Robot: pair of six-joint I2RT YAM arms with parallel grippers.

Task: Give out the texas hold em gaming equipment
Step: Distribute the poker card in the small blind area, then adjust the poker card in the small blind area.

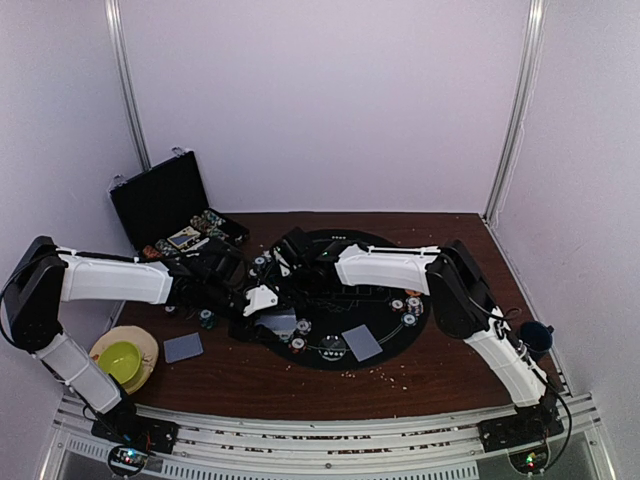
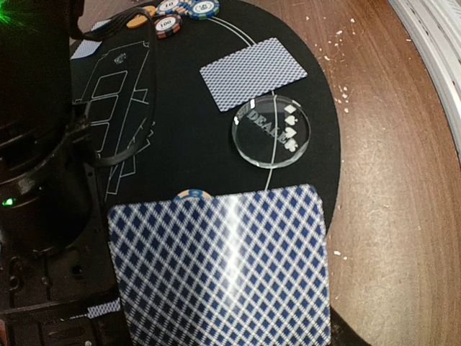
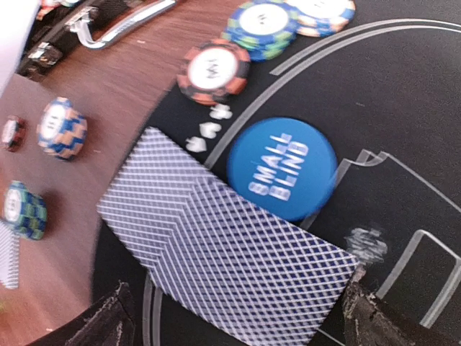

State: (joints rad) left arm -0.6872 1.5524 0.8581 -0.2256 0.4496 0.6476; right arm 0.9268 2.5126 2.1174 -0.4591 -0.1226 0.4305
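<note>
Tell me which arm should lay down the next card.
Left. The left hand seems to hold a card just above the mat, beside the dealer button. The right hand is open and empty, over cards lying flat by the blue button.

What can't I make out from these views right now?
Left wrist: the raised card covers most of a blue-edged chip, and the card's face is unseen.
Top: the left arm and right arm hide the centre of the mat.
Right wrist: blurred, red chip value unreadable; case cut off at the top edge.
</note>
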